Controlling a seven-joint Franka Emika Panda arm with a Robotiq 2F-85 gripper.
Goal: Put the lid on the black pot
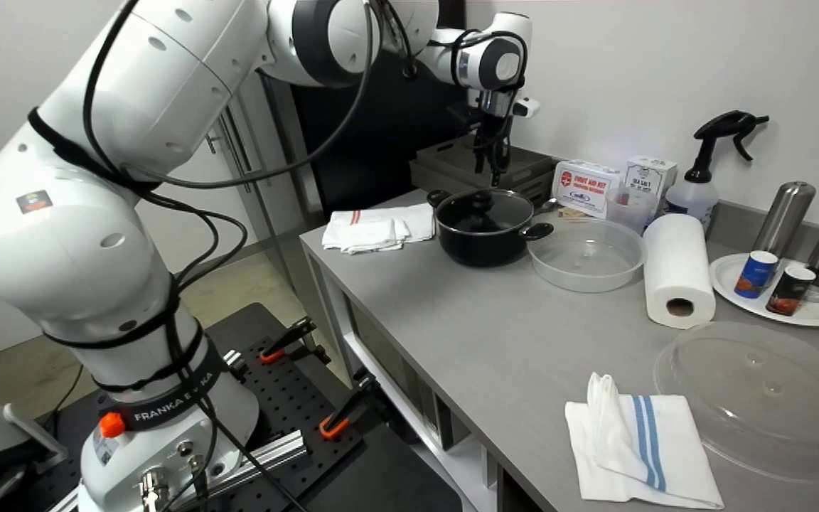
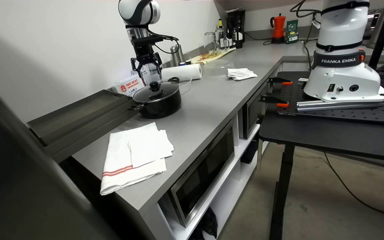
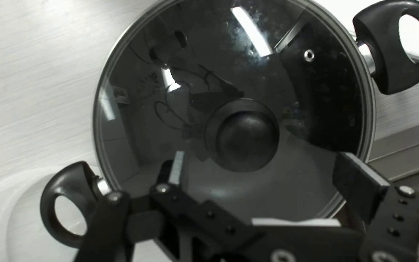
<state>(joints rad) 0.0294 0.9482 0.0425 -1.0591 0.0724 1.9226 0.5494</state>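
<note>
The hand (image 3: 269, 171) stands with its fingers (image 3: 355, 187) set wide apart. In the wrist view its lower part runs out of frame and covers a section of the lower rim of the lid (image 3: 231, 105). In both exterior views the hand is above the lid; the clearance between fingers and glass cannot be determined. The lid rests on the black pot (image 1: 480, 245), with its dark knob (image 3: 247, 141) uppermost at centre. Seating around the full rim cannot be verified, as the wrist view crops the upper edge. Reflections on the glass obscure the pot interior. The pot stands on the worktop (image 1: 466, 334); one handle (image 1: 537, 231) reaches the shallow clear dish (image 1: 587, 277), and contact cannot be determined. A red-striped towel (image 1: 381, 229) lies on the opposite side. In an exterior view the first aid kit (image 2: 128, 87) is partly covered by the lid. The paper roll (image 1: 676, 263) hides the base of the spray bottle (image 1: 697, 195), and the right frame edge cuts off the large clear cover (image 1: 772, 427).
</note>
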